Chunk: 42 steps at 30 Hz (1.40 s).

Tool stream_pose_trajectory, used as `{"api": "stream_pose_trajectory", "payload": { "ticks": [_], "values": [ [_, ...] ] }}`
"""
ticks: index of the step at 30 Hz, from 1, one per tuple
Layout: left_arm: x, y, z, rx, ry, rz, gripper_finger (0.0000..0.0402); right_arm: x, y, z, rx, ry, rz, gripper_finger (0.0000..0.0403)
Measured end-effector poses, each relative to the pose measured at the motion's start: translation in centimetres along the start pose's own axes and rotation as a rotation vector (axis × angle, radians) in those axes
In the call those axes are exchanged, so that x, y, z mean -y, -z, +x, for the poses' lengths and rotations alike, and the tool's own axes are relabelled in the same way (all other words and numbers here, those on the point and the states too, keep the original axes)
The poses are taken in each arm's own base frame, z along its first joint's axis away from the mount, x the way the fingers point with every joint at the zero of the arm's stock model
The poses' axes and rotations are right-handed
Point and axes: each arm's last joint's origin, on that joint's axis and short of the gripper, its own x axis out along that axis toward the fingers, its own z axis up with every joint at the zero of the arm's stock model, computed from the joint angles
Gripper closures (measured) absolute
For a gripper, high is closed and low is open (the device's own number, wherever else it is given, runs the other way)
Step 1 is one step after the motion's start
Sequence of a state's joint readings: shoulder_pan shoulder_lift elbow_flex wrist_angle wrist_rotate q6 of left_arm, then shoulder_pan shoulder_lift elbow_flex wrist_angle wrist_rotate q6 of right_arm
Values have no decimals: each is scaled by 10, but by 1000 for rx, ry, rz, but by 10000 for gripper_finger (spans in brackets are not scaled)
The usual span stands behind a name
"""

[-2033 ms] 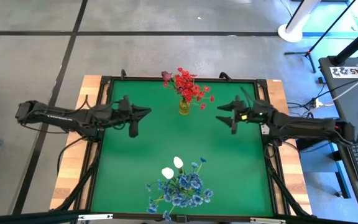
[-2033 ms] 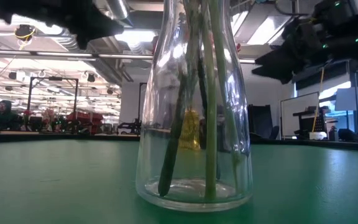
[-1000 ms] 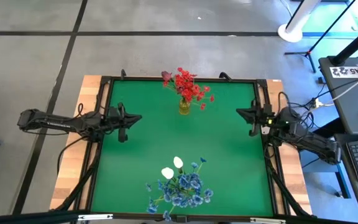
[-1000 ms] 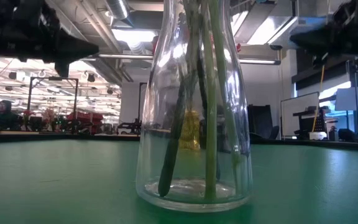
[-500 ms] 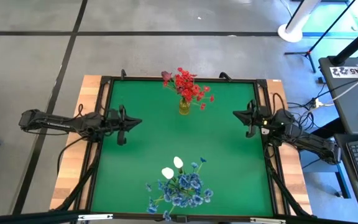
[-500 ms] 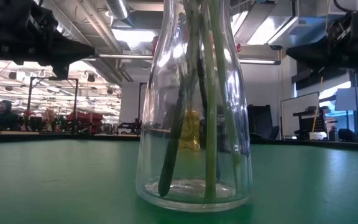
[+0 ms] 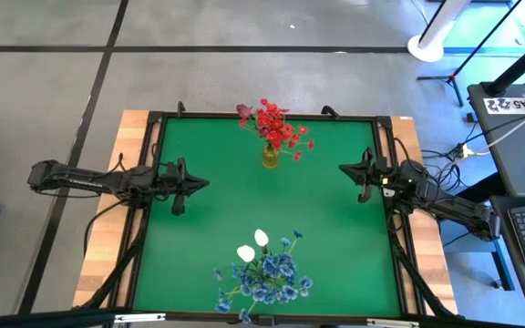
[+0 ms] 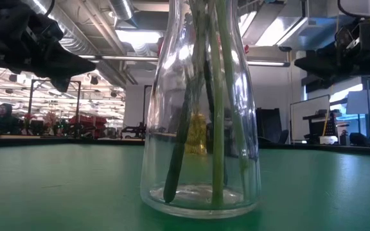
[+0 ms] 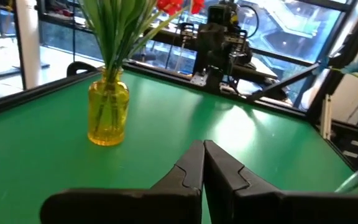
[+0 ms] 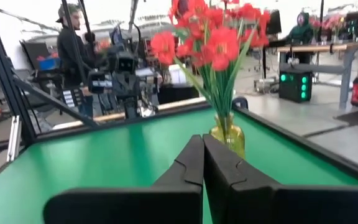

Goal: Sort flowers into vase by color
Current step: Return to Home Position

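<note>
Nearest me, at the front edge of the green table (image 7: 335, 246), the clear glass vase (image 8: 201, 128) holds the blue flowers (image 7: 272, 278) and two white buds (image 7: 252, 246), their green stems standing inside the glass. Halfway back, the left gripper (image 7: 199, 182) hangs over the table's left side and the right gripper (image 7: 346, 169) over its right side, well apart, each with its two fingers pressed together and nothing between them. At the far edge the small yellow vase (image 7: 270, 157) stands upright with the red flowers (image 7: 279, 128) and one dark pink-red rosebud (image 7: 243, 110) in it.
</note>
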<state>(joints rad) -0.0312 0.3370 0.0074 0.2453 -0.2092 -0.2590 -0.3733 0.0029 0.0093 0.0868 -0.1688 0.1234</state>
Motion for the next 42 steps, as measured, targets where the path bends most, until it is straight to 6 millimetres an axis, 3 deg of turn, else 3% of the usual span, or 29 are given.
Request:
{"api": "stream_pose_trajectory", "payload": {
  "ticks": [19, 26, 42],
  "values": [
    [1, 1, 0, -20, 56, 47, 401, 0, 4, 0, -37, -6, -21, 402],
    [-1, 0, 0, 3, -38, 7, 401, 4, 5, 0, -36, 137, -15, 402],
    [-1, 0, 0, 4, -44, 60, 384, 4, 5, 0, -32, 139, -14, 402]
  ]
}}
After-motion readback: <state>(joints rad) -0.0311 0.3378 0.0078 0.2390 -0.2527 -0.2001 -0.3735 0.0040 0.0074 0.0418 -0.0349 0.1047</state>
